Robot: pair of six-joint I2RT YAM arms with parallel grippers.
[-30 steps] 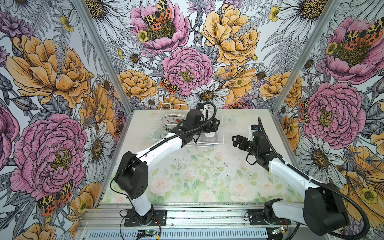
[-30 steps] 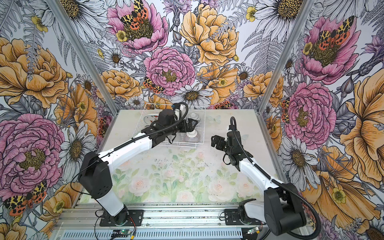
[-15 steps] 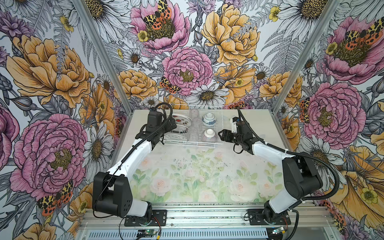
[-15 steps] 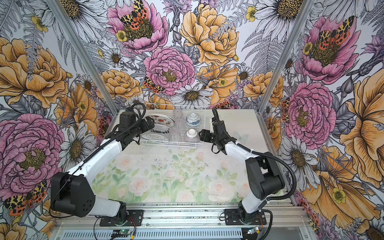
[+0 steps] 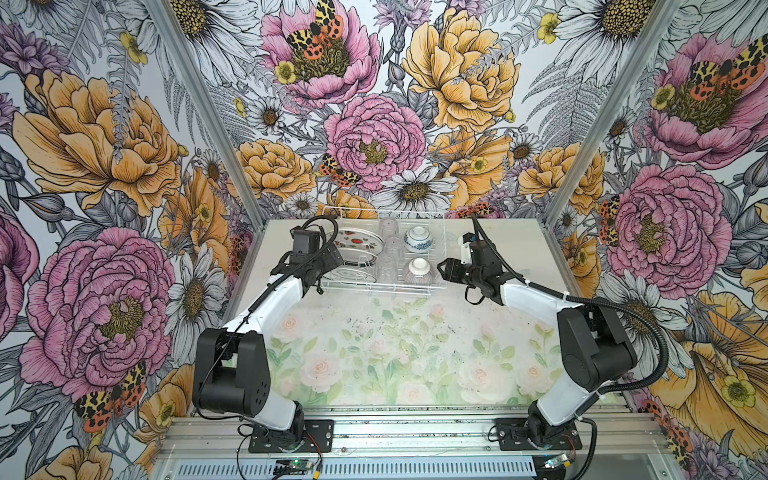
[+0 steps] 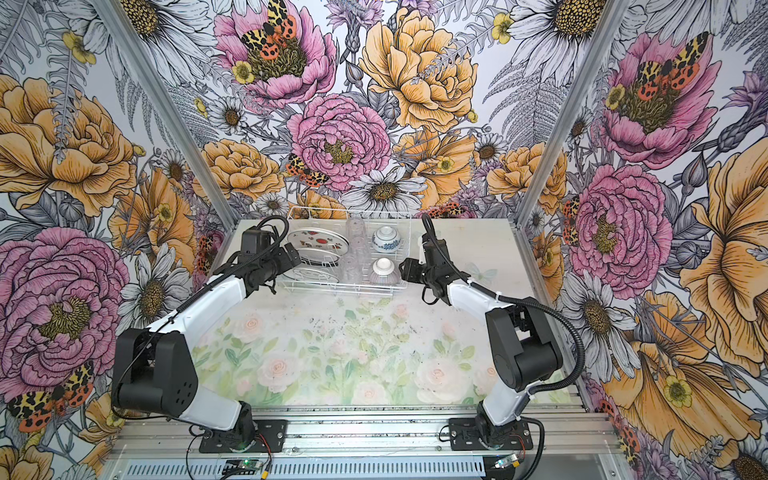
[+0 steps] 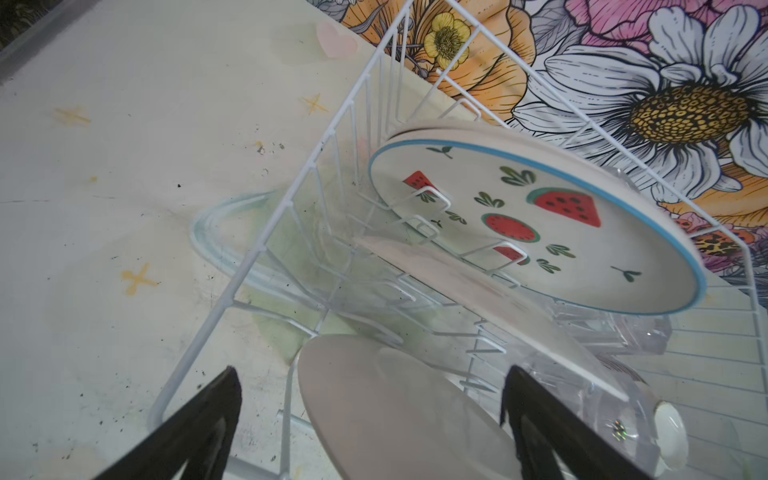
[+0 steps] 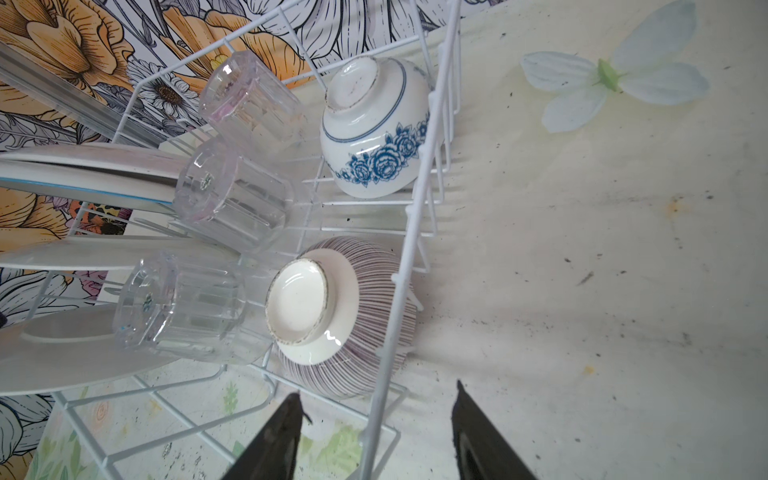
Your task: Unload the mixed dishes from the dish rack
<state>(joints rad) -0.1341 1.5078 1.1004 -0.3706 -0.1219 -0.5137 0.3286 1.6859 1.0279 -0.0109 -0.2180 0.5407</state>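
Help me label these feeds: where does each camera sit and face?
Both top views: high in front, looking down at the dish rack; both arms show.
Left wrist: on the left arm, facing the watermelon plate; left gripper shows.
Right wrist: on the right arm, facing the striped bowl; right gripper shows.
Shared: both wrist views show the glasses.

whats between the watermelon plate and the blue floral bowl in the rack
The row of three upside-down clear glass tumblers runs between the watermelon plate and the blue floral bowl; both top views show it.
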